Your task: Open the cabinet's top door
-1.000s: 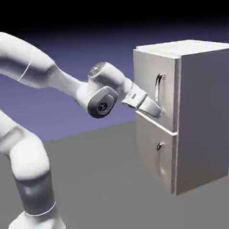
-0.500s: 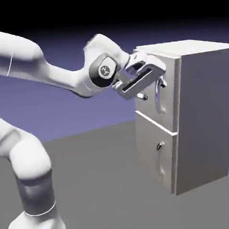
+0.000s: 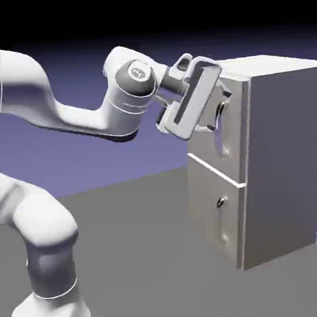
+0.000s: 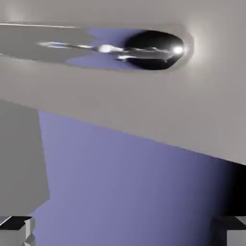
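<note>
The cabinet (image 3: 281,152) stands at the exterior view's right, a tall light-grey box. Its top door (image 3: 203,145) is flush with the front, and the curved silver handle (image 3: 220,131) runs down it. My gripper (image 3: 217,104) hovers at the door's upper part, beside the handle's top end, with the hand rolled on its side. In the hand view the shiny handle (image 4: 144,50) lies near the top on the grey top door (image 4: 144,105). The fingertips (image 4: 17,229) sit far apart at the bottom corners. The gripper (image 4: 123,234) is open and holds nothing.
Below the seam is the shorter lower door (image 3: 212,217) with a small handle (image 3: 221,202), also flush. The grey table (image 3: 141,255) stretches in front of the cabinet. The arm's elbow and forearm (image 3: 85,113) reach in from the left.
The hand has risen from the seam between the doors to the top door's upper part and rolled over. The jaws stayed open. The door has not moved.
</note>
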`<action>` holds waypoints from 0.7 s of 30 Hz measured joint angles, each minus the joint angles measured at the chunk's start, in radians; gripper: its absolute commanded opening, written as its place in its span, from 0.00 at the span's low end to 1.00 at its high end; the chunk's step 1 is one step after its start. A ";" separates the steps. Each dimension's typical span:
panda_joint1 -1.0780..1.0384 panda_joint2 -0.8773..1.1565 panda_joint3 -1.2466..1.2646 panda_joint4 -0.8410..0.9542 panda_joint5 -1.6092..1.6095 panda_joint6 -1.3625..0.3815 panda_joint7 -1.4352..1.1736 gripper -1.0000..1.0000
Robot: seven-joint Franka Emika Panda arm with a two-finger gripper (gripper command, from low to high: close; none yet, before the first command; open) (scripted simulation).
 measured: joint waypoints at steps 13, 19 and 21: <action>0.189 -0.075 -0.186 -0.057 -0.565 0.026 -0.130 0.50; 0.277 -0.109 -0.274 -0.085 -0.826 0.041 -0.188 0.50; 0.307 -0.121 -0.303 -0.094 -0.913 0.045 -0.208 0.50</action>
